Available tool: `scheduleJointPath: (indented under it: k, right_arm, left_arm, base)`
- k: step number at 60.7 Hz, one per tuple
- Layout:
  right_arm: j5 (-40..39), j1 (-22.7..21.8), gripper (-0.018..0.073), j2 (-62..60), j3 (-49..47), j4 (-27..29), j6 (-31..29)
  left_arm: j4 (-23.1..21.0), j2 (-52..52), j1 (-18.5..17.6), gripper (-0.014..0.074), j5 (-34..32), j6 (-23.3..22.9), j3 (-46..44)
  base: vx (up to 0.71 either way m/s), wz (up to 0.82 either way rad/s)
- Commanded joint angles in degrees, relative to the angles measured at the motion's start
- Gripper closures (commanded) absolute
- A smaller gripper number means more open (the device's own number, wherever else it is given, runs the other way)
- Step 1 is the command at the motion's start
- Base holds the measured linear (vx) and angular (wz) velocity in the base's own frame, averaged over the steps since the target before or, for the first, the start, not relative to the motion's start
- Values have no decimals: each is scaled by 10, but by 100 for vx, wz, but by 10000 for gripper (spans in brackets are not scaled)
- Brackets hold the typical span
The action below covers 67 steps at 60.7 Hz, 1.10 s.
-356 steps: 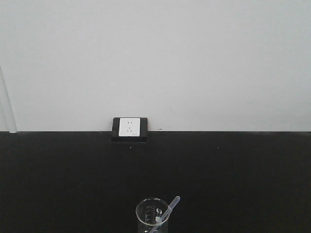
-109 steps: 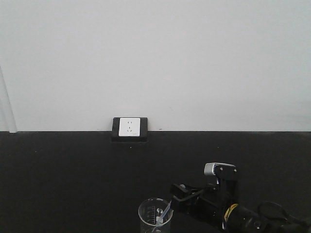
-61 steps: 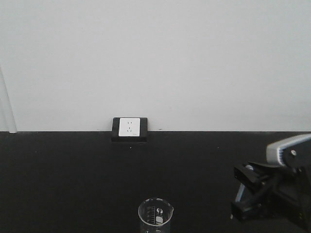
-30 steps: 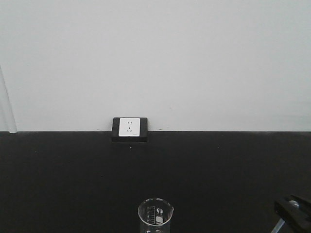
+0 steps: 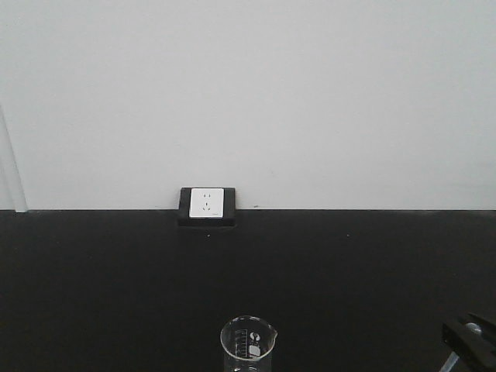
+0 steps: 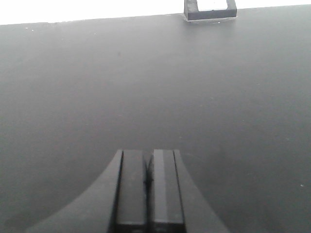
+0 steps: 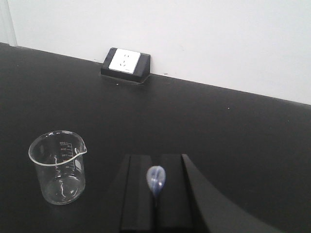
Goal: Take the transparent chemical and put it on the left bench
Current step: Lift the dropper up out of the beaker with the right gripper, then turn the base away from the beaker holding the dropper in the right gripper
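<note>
The transparent chemical [image 7: 156, 179] is a clear dropper pipette, and its small bulb sticks up between the fingers of my right gripper [image 7: 155, 157], which is shut on it. In the front view that gripper [image 5: 470, 341] shows only at the bottom right corner, with a bit of the pipette stem [image 5: 447, 362] hanging below it. The clear glass beaker [image 7: 58, 167] stands empty on the black bench [image 7: 228, 126], to the left of the right gripper. My left gripper [image 6: 148, 153] is shut on nothing, low over bare black bench [image 6: 146, 87].
A white wall socket in a black housing [image 5: 206, 204] sits at the back edge of the bench against the white wall. The beaker [image 5: 248, 345] stands at the front centre. The socket [image 6: 210, 8] shows at the top right in the left wrist view.
The pipette stood in the beaker; my right gripper took it, lifted it out and carried it right. Since half a second ago it has barely moved.
</note>
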Motion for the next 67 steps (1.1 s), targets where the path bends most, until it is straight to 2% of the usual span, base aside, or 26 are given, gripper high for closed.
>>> scheduleJointPath:
  k: [1,37,67]
  right_arm:
    - [-33,-2,562,-3,-17,-6,-1]
    - [-33,-2,562,-2,-17,-6,-1]
    - [-33,-2,562,-2,-17,-6,-1]
  left_arm:
    - [0,-11,-1,600,-45,-4,9]
    - [0,-11,-1,600,-45,-4,9]
    - [0,-11,-1,600,-45,-4,9]
  base:
    - [0,0]
    - [-3,-1]
    - [-20,-7]
